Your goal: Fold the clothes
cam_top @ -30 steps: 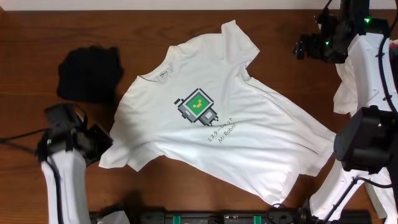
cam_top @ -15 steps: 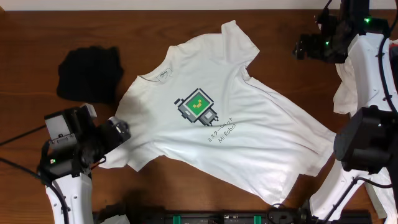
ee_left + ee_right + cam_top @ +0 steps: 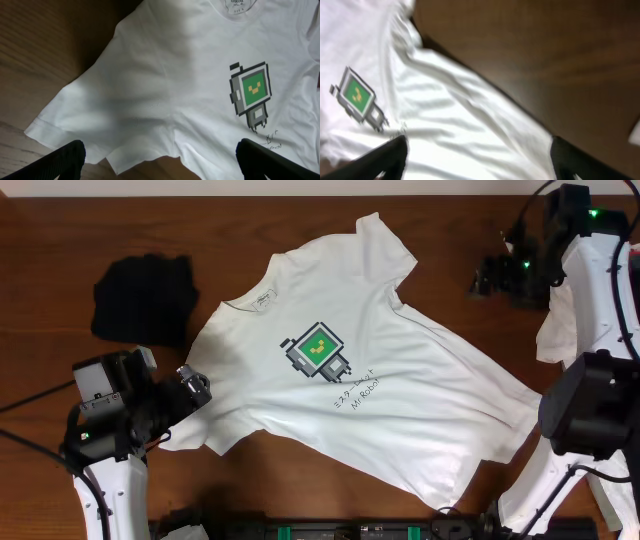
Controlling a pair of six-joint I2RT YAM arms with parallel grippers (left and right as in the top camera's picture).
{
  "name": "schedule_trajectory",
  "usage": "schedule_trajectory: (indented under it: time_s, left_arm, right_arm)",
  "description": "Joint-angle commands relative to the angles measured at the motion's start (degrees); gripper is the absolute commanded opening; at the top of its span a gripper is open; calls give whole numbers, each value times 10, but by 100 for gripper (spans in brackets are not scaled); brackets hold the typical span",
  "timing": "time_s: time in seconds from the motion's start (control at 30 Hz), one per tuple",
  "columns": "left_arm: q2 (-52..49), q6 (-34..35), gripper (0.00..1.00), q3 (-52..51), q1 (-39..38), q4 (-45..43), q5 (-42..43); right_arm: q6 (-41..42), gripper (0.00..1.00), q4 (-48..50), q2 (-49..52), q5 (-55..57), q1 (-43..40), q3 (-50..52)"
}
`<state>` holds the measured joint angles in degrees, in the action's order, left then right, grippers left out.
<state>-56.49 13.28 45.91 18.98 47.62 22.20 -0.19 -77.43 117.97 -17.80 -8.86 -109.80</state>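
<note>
- One white T-shirt [image 3: 400, 395], print side up, spread slantwise across the middle of the table [image 3: 60, 230]. The collar points far-left and the hem near-right. It is not yet folded, and the cloth is rippled toward the right hem.
- One robot print [image 3: 318, 352] on the chest, useful as the centre mark for any fold line.
- Two sleeves: the near-left sleeve [image 3: 75, 117] lies flat with its cuff edge showing, and the far sleeve [image 3: 385, 240] is turned up toward the table's far edge.
- One left gripper [image 3: 193, 388], just beside the near-left sleeve. In the wrist view its fingers [image 3: 62, 157] stand wide apart and hold nothing.
- One right gripper [image 3: 487, 277], over bare wood to the far right, apart from the shirt. Its jaws are likewise spread wide and empty (this view is blurred).
- One black garment [image 3: 143, 298], bunched at far left, clear of the shirt.
- Step judged in hand: taking the far-right corner of the hem for the first fold.
- Handling note, left arm: close on the cuff edge only, low enough to catch both layers without dragging the body of the shirt. Then carry the sleeve inward toward the print.
- Handling note, right arm: take the far-right corner of the hem, so both sides lift together and the ripples do not set into the fold.
</note>
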Motion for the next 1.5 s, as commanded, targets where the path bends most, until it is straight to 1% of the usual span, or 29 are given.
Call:
schedule_trajectory:
  time_s: [0.0, 0.03, 0.07, 0.1, 0.23, 0.3, 0.33, 0.4, 0.5, 0.57, 0.77, 0.93, 1.03, 1.13, 1.3, 1.47]
  left_arm:
    - [-1, -6, 98, 9, -2, 1, 5]
    - [-1, -6, 98, 9, -2, 1, 5]
    - [-1, -6, 98, 9, -2, 1, 5]
    - [-1, -6, 98, 9, -2, 1, 5]
    - [-1, -6, 98, 9, -2, 1, 5]
    - [-1, -6, 98, 9, -2, 1, 5]
    - [-1, -6, 98, 9, -2, 1, 5]
    - [-1, -6, 98, 9, -2, 1, 5]
    - [-1, -6, 98, 9, -2, 1, 5]
    - [-1, -6, 98, 9, -2, 1, 5]
    - [-1, -6, 98, 9, -2, 1, 5]
    - [-1, -6, 98, 9, -2, 1, 5]
    - [-1, -6, 98, 9, -2, 1, 5]
    - [-1, -6, 98, 9, -2, 1, 5]
    - [-1, -6, 98, 9, -2, 1, 5]
    - [-1, -6, 98, 9, -2, 1, 5]
  right_arm:
    - [8, 77, -34, -15, 9, -17, 0]
    - [8, 73, -47, -18, 9, -17, 0]
    - [8, 67, -63, -23, 9, -18, 0]
    - [8, 63, -76, -27, 9, -17, 0]
    - [3, 23, -127, -35, 16, -14, 0]
    - [9, 8, -150, -35, 40, -13, 5]
    - [22, 4, -159, -35, 59, -14, 11]
    - [49, 3, -172, -36, 93, -14, 27]
    - [97, 4, -162, -46, 144, -14, 71]
    - [107, 4, -146, -56, 150, -14, 107]
    - [125, 5, -54, -124, 148, -19, 248]
    - [139, 8, 32, -198, 147, -24, 358]
    - [138, 7, 61, -205, 149, -24, 396]
    - [138, 1, 99, -199, 158, -24, 437]
    - [139, 1, 172, -197, 159, -24, 482]
    - [138, 1, 212, -194, 159, -24, 497]
